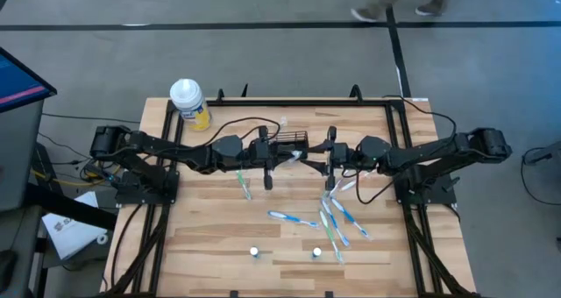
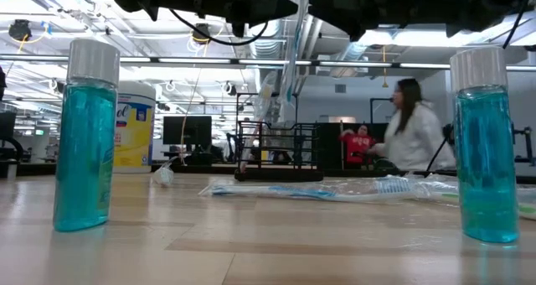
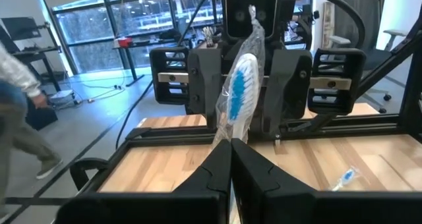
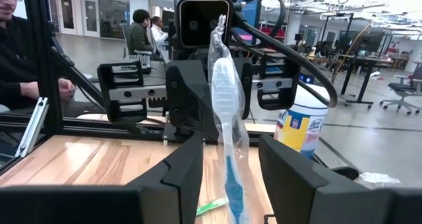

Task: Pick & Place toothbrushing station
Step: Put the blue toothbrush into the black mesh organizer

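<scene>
A clear-wrapped toothbrush (image 3: pixel 240 92) with a blue-and-white head stands upright between my two grippers above the table's middle (image 1: pixel 294 158). My left gripper (image 3: pixel 231 161) is shut on it. My right gripper (image 4: pixel 231 145) is open. Its fingers stand on either side of the toothbrush (image 4: pixel 226 112) and do not touch it. The toothbrushing station, a small black wire-mesh holder (image 1: pixel 294 142), stands on the tabletop just beyond the grippers. It also shows in the low view (image 2: pixel 280 151). My left gripper pinches the wrapped toothbrush's handle below the head between its two shut fingers. It comes level from the table's left, with the fingers lying across the upright brush. The toothbrush is lifted clear and stands upright in front of my right gripper, with the head end up.
Several wrapped toothbrushes (image 1: pixel 333 217) lie on the table's near right and one (image 1: pixel 244 184) at the left. Two blue mouthwash bottles (image 1: pixel 254 252) (image 1: pixel 316 252) stand near the front edge. A yellow-and-white wipes canister (image 1: pixel 189 103) stands at the far left. People (image 2: pixel 410 134) (image 4: pixel 13 53) are beyond the table.
</scene>
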